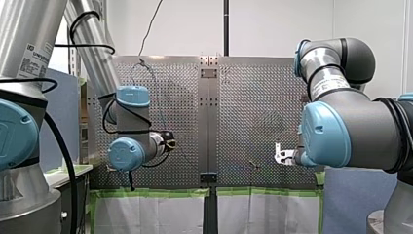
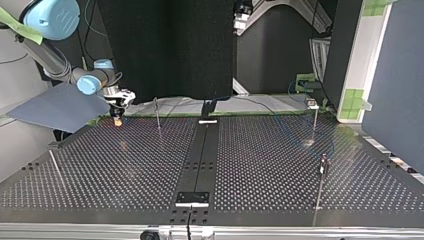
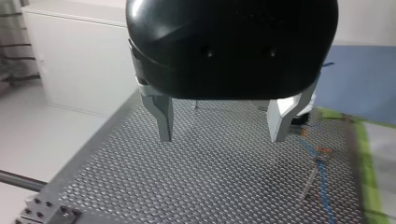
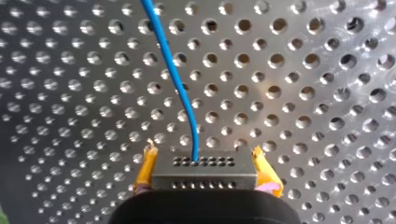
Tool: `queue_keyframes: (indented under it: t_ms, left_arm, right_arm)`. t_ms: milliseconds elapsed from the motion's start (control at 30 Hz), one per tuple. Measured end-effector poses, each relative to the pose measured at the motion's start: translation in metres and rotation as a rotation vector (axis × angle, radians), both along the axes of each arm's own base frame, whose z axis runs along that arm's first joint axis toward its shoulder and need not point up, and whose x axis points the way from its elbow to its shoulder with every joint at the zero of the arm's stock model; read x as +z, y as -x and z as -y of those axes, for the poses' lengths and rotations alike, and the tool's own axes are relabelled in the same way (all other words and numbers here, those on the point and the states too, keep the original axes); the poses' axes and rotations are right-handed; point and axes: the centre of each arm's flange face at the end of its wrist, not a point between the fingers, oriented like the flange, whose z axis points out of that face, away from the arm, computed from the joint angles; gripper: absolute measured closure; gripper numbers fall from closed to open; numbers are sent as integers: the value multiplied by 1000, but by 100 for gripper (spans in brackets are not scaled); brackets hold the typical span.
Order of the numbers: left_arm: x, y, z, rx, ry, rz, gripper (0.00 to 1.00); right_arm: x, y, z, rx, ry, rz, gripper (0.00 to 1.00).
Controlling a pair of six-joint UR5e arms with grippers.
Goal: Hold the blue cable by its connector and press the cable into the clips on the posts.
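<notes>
Right claw (image 4: 203, 153) gripping one connector (image 4: 204, 171), one cable (image 4: 175, 74)

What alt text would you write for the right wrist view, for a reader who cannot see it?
My right claw clamps a dark, pin-holed connector between its yellow pads. The blue cable runs from the connector away across the perforated table, ahead of the claw.
</notes>
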Motion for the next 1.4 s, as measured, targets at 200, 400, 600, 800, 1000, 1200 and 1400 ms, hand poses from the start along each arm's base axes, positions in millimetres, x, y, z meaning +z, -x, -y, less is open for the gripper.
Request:
queue_keyframes:
  t_ms: [200, 400, 600, 800, 1000, 1200, 1400]
  left_arm:
    - [-7, 9, -12, 0, -28, -20, 0]
    - [-7, 10, -14, 0, -32, -22, 0]
    - [-7, 10, -14, 1, -33, -22, 0]
    - [-7, 10, -14, 3, -36, -23, 0]
    - [-8, 10, -15, 1, -39, -24, 0]
    - [-8, 10, -14, -2, -45, -23, 0]
    - [-8, 10, -14, -2, -48, -23, 0]
  right_arm:
    - [10, 2, -8, -3, 17, 0, 100]
    - [32, 4, -14, -7, 43, 3, 100]
    - [66, 6, -15, -11, 82, 7, 100]
    - [97, 7, -17, -15, 118, 12, 100]
    - [111, 9, -17, -27, 138, 23, 100]
    - [109, 11, -18, -41, 136, 41, 100]
    - [109, 11, -18, -44, 137, 43, 100]
